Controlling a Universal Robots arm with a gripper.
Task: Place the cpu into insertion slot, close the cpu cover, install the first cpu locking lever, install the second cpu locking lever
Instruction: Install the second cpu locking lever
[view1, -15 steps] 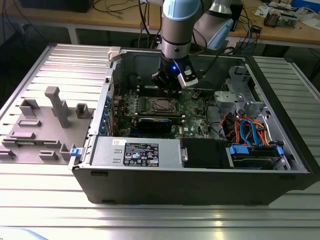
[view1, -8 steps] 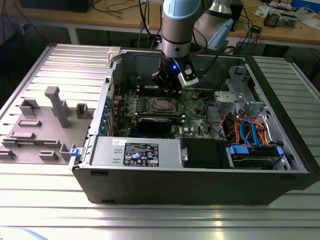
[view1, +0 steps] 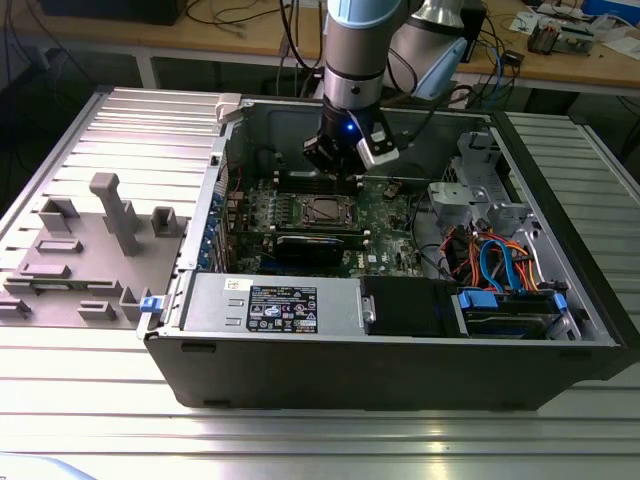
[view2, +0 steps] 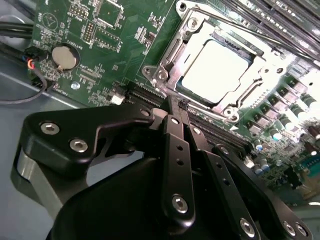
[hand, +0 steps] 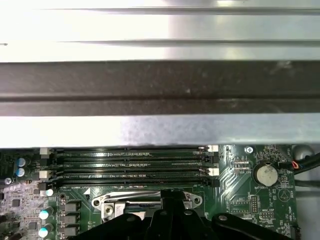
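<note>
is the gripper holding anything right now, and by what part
Nothing is held. In the second wrist view the gripper has its fingers pressed together with nothing between them, beside the cpu cover, which lies closed over the cpu.

Lab or workshop: open computer case (view1: 400, 360) on a ribbed metal table (view1: 300, 440), cable-strewn wooden bench (view1: 250, 35) behind, grey fixture blocks (view1: 110, 230) alongside.

Silver cpu (view2: 216, 70), green circuit board (view2: 110, 45), black claw (view2: 176, 107).

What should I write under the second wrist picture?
Shut gripper beside the cpu, seated under the closed cpu cover.
</note>
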